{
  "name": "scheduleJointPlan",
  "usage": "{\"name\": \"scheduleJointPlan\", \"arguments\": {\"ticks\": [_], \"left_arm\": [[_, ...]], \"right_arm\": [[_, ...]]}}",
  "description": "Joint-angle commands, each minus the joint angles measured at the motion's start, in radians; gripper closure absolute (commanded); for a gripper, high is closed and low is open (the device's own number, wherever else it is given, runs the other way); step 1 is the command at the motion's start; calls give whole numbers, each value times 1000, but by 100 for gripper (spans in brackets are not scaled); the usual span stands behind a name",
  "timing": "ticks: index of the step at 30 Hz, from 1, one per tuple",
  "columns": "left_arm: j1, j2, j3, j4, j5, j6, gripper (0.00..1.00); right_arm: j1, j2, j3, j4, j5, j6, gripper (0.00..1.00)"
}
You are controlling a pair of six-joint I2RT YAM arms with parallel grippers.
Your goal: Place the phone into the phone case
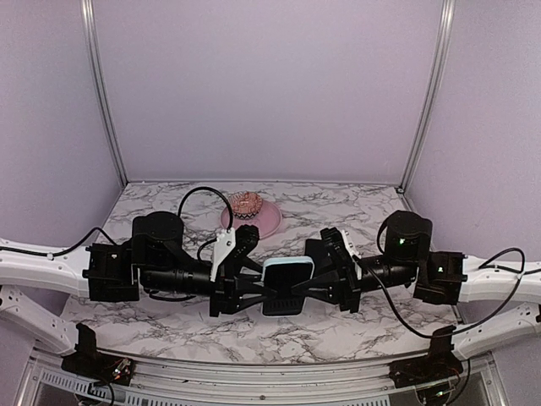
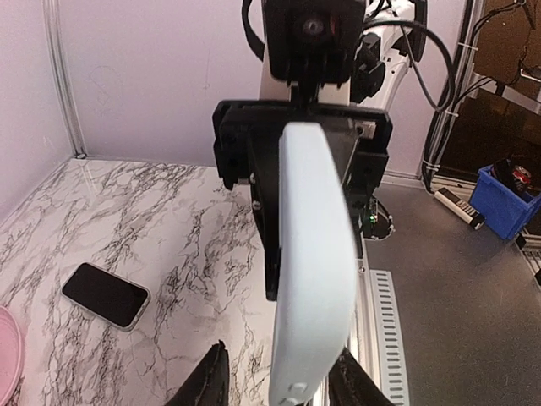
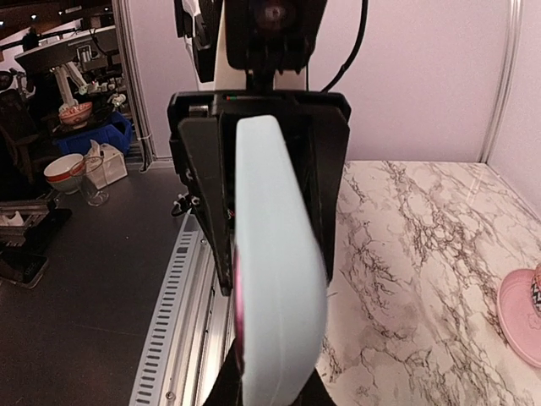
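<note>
Holding a pale blue slab [image 1: 287, 272] aloft, the right gripper [image 1: 319, 283] appears clamped on one end of it, while the left gripper's fingers stand part open around its other end. The slab is opaque (not see-through), and I judge it is the phone case.

The step in hand looks like handling this case between the grippers, ready for the phone. To do it well, one gripper should hold firm until the other has fully let go.

The phone lies flat, screen up, on the marble surface [image 2: 169, 203], apart from both grippers and lower than the held slab. I cannot pick it out in the top view. It is a slim rectangle with rounded corners, a glossy black screen and a thin pale edge. Lying so flat and slick, it will probably give fingers little to bite on. A low, level pinch across its two long edges seems the safest approach.
</note>
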Motion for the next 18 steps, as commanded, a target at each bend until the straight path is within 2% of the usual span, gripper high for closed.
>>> {"name": "scheduleJointPlan", "arguments": {"ticks": [1,4,5,7,8,11,12,13,14,16,18], "left_arm": [[2,11,-5,32,-3,4,60],[2,33,-2,38,30,0,64],[2,39,-3,40,35,-1,72],[2,39,-6,44,40,-1,95],[2,36,-8,50,42,-1,100],[2,17,-25,73,41,-36,100],[2,10,-32,76,26,-41,93],[2,1,-41,77,-6,-48,65],[3,-10,-52,77,-50,-58,52],[17,-37,-78,76,-187,-100,32],[56,-72,-113,73,-339,-182,21]], "right_arm": [[-8,-15,83,64,-19,-5,100],[-8,-15,93,72,-27,-4,100],[-10,-17,95,76,-27,-5,100],[-13,-17,97,72,-22,-5,100],[-15,-16,97,70,-19,-3,100],[-35,-7,101,58,0,24,100],[-47,-3,103,56,16,42,100],[-65,1,103,54,34,56,100],[-85,9,105,47,65,98,100],[-134,39,117,15,131,168,98],[-193,93,139,-26,158,259,100]]}}
